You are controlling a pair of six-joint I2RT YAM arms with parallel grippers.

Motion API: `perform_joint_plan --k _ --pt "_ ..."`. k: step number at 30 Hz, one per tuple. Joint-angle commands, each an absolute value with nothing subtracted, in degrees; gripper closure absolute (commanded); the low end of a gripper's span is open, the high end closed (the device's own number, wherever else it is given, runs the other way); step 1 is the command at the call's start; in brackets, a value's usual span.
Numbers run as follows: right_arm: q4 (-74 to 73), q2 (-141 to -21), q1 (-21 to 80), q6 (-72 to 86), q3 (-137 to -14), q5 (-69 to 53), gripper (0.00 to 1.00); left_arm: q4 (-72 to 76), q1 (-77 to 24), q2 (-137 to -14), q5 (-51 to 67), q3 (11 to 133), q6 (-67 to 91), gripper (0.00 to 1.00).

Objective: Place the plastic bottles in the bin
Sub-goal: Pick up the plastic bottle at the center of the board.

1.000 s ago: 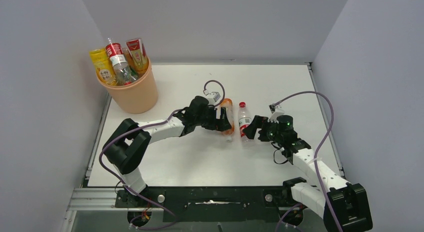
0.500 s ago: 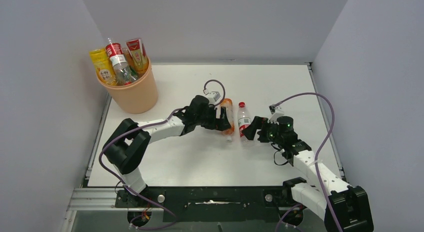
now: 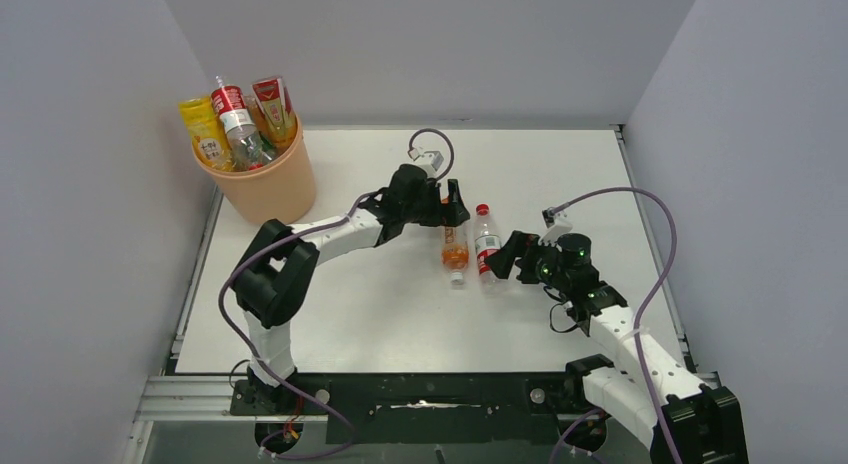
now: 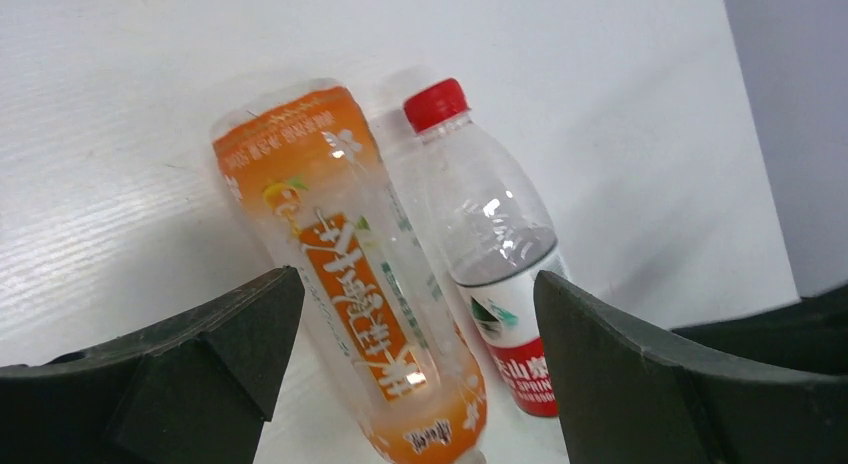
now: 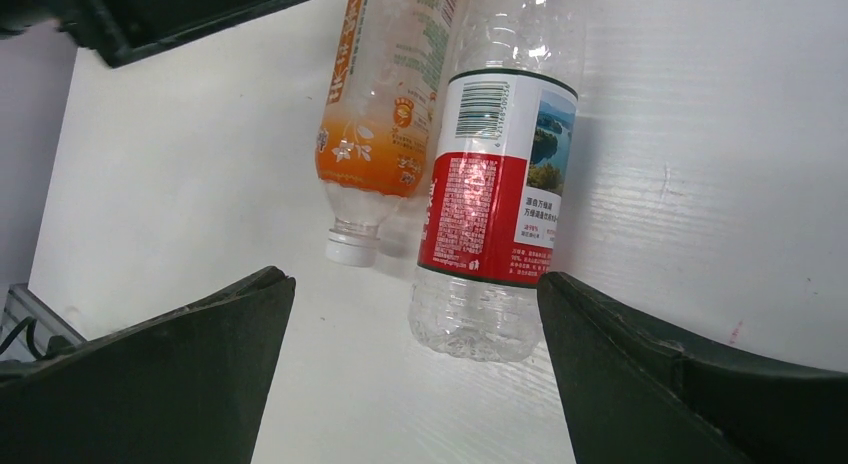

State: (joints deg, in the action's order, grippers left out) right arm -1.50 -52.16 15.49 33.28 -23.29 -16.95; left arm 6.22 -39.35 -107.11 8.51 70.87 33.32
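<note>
Left hand (image 4: 415,319) spread wide, empty, over orange-label bottle (image 4: 350,284) with white Chinese lettering, red-capped bottle (image 5: 490,214) close beside it on surface (image 3: 560,174), barcode and lake picture on red label, just before wide-open empty right hand (image 5: 415,314), bin (image 3: 262,189) well to the left of left hand.

I run this rig from afar, and what I see is a robotics lab cell. The white table (image 3: 400,319) is boxed in by plain grey panels at the back (image 3: 430,44), left (image 3: 80,244) and right (image 3: 760,184). My left arm (image 3: 330,236) and right arm (image 3: 625,334) are bolted to a black base plate (image 3: 450,386) on an aluminium frame rail (image 3: 200,402), with purple cables (image 3: 612,190) looping off the wrists. The props look staged for a trial. A peach-orange bin (image 3: 265,189) holds plastic bottles (image 3: 232,119), and an orange-label bottle (image 3: 455,246) and a red-label bottle (image 3: 487,246) lie mid-table.
</note>
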Motion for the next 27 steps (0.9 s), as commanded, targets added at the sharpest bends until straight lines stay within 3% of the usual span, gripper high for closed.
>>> perform_joint_plan --k 1,16,21,27 --pt "-0.09 -49.56 15.99 34.26 -23.49 -16.45 0.02 5.78 -39.03 -111.45 2.95 77.09 33.93 0.13" --pt "2.75 -50.34 16.06 34.81 -21.72 -17.51 0.02 -2.76 -39.69 -122.53 -4.94 88.7 31.19 0.14" --pt "3.21 -50.71 16.03 34.8 -21.32 -18.0 0.02 -4.73 -40.23 -123.59 -7.09 89.6 30.0 0.23" --pt "3.4 -50.64 16.08 34.89 -20.96 -18.32 0.02 -5.45 -40.43 -122.95 -7.97 88.68 29.2 0.42"
